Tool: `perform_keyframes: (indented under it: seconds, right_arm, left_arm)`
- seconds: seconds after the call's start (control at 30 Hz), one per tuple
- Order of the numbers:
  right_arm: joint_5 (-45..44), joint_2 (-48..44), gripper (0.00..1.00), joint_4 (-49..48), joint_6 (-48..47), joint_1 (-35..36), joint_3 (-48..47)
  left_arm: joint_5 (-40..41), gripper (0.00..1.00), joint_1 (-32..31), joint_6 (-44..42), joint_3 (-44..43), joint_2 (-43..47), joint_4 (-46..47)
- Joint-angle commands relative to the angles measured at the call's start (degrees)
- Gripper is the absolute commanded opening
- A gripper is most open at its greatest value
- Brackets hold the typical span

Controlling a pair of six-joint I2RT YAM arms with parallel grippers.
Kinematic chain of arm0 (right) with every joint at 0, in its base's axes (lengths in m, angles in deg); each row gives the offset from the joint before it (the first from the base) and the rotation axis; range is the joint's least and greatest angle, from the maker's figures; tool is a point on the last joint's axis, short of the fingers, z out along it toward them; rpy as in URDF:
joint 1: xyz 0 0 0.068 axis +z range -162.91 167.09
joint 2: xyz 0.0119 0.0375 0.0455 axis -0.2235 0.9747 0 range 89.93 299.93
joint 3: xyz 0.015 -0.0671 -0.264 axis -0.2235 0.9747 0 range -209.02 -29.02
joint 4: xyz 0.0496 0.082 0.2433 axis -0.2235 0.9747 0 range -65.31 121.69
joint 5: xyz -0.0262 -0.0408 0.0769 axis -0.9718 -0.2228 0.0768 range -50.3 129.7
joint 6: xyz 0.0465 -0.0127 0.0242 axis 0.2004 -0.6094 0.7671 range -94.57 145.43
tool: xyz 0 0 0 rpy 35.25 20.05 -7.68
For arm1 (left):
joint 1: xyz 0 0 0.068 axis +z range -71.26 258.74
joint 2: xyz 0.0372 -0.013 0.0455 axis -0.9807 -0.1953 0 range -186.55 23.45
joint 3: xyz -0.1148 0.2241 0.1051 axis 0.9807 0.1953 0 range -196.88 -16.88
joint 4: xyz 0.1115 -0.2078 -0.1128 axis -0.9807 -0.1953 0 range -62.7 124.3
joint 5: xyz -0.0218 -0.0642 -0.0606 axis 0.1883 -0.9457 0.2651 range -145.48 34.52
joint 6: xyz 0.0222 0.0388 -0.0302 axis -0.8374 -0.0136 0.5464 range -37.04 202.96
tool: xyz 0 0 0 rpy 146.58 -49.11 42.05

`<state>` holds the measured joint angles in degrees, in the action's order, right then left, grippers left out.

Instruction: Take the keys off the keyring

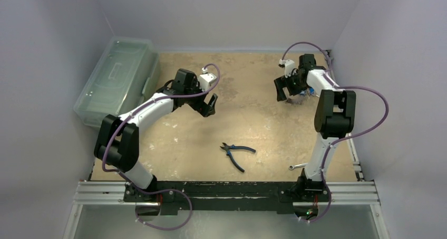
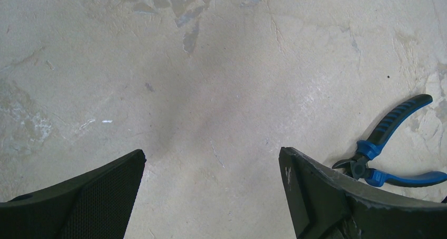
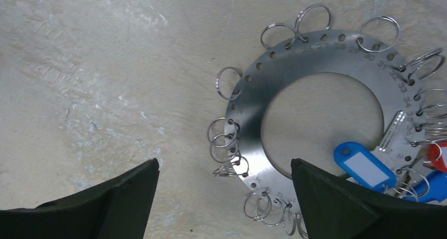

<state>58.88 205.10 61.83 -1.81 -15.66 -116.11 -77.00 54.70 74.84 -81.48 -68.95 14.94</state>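
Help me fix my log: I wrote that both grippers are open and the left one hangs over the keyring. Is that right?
No. Both are open, but the right gripper hangs over the keyring, as the right wrist view shows. The left gripper has only the pliers beside it.

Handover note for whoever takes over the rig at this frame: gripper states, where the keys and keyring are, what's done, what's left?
The left gripper is open and empty above bare table; the pliers lie to its right.
The right gripper is open and empty above the keyring, at the table's far right.
The keyring is a flat metal ring with numbered holes, hung with small split rings.
A silver key, a blue tag and a red tag sit at its right side, partly hidden.
Done: nothing visible; no key lies apart from the keyring.
Left: grip the keyring and take the keys off.
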Motion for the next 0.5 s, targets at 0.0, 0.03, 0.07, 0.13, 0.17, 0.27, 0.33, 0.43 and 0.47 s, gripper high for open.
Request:
perform_keyframes:
  seconds: [0.0, 0.03, 0.07, 0.13, 0.17, 0.27, 0.33, 0.43, 0.47]
  right_arm:
    - [-3.82, 1.46, 0.99, -1.42, -0.56, 0.15, -3.40]
    - [-3.51, 2.04, 0.99, -1.05, -0.39, 0.23, -3.39]
    - [-2.94, 2.51, 0.99, -0.76, -0.24, 0.34, -3.25]
    - [-2.12, 2.77, 0.99, -1.00, -0.18, 0.73, -1.97]
    - [-2.05, 2.70, 0.99, -1.52, -0.18, 1.05, -1.02]
    - [-0.70, 2.36, 0.99, -2.42, 0.02, 2.12, 2.08]
    - [0.63, 2.10, 0.99, -2.45, 0.46, 3.69, 3.93]
    - [2.44, 1.56, 0.99, -1.79, 1.02, 8.39, 6.53]
    - [3.60, 1.10, 0.99, -1.88, 1.63, 9.85, 7.37]
  left_arm:
    - [-1.47, 0.99, -0.14, -0.41, -1.51, 2.29, 0.73]
    - [-1.44, 0.99, -0.14, -0.44, -1.28, 2.33, 1.10]
    - [-1.32, 0.99, -0.14, -0.34, -0.78, 2.39, 1.46]
    - [-1.31, 0.99, -0.14, -0.21, -0.48, 1.96, 1.82]
    - [-1.29, 0.99, -0.14, -0.23, -0.57, 1.53, 1.74]
    - [-0.73, 0.99, -0.14, -0.30, -0.95, 1.05, 1.52]
    - [-0.72, 0.99, -0.14, -0.30, -1.19, 1.08, 1.35]
    - [-0.53, 0.99, -0.01, -0.26, -0.72, 1.61, 1.60]
    - [-0.60, 0.99, 0.15, -0.11, -0.38, 1.85, 2.08]
